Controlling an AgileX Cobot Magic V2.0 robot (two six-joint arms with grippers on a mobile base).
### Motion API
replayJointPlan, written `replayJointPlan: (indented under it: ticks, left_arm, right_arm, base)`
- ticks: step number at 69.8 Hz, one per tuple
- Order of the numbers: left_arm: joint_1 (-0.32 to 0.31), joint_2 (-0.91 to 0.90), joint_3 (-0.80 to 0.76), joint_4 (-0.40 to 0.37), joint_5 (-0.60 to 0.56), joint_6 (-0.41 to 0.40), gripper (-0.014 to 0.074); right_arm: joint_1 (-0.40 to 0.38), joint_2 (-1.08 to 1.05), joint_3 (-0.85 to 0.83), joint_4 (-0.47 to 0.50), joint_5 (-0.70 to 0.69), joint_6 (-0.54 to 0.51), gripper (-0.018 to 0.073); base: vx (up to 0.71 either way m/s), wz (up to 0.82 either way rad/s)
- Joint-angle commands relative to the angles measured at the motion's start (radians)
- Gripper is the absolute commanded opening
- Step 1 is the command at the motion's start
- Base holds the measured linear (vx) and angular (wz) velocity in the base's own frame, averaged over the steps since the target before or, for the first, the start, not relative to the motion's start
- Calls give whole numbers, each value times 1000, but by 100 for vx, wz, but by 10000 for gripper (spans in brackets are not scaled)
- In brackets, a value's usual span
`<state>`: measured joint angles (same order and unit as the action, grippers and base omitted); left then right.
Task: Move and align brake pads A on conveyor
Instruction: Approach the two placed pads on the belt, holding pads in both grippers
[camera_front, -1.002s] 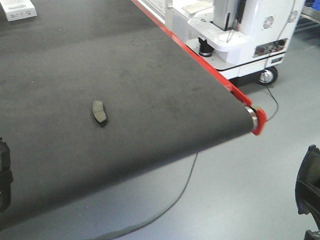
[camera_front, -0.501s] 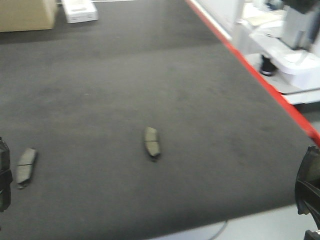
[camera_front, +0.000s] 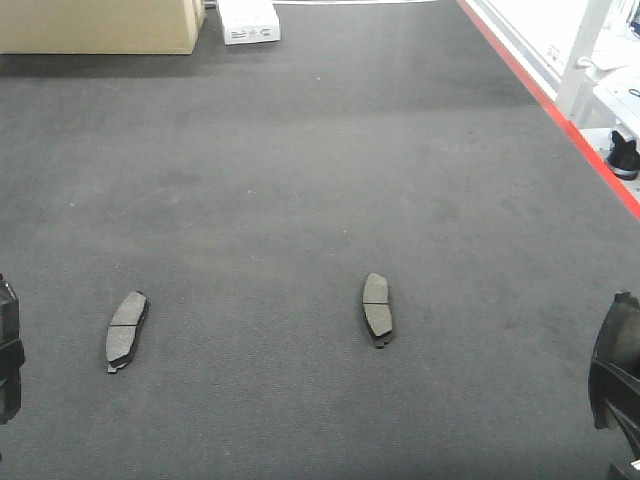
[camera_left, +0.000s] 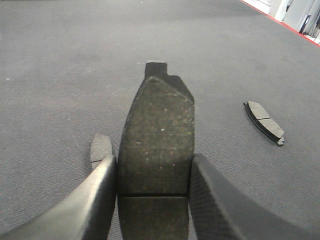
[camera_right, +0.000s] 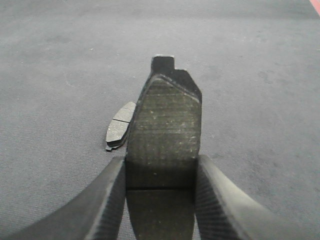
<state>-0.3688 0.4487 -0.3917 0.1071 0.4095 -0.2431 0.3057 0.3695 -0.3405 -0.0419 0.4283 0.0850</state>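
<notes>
Two brake pads are lying flat on the belt (camera_front: 320, 150): left pad (camera_front: 126, 329) at lower left of the front view, middle pad (camera_front: 377, 307) near lower centre, well apart, both roughly lengthwise, the left one tilted slightly.

Left pincer (camera_left: 152, 192) is clenching a third pad (camera_left: 157, 150) by its long edges. Right pincer (camera_right: 160, 192) is gripping a fourth pad (camera_right: 165, 132) the same way.

Handling, as judged: pads look stiff, dense, thin; gritty face should be giving good purchase. Long edges look like the best hold; lying flat, they are offering little height to pinch.

Room: open belt all round. Red edge strip (camera_front: 560, 105) is running down the right side; cardboard box (camera_front: 100, 25) and white box (camera_front: 248, 20) are sitting at the top, well clear.
</notes>
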Motion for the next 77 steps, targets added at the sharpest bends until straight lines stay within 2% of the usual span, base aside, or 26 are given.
replayJointPlan:
  ticks: [1,77]
  left_arm:
    - [-2,3,-27,1,-97,-1,57]
    - [-2,3,-27,1,-98,-1,57]
  right_arm:
    - [-4,4,-34,-9,-98,-8,25]
    - [-4,4,-34,-9,-98,-8,25]
  base:
    - [2,6]
    - [1,7]
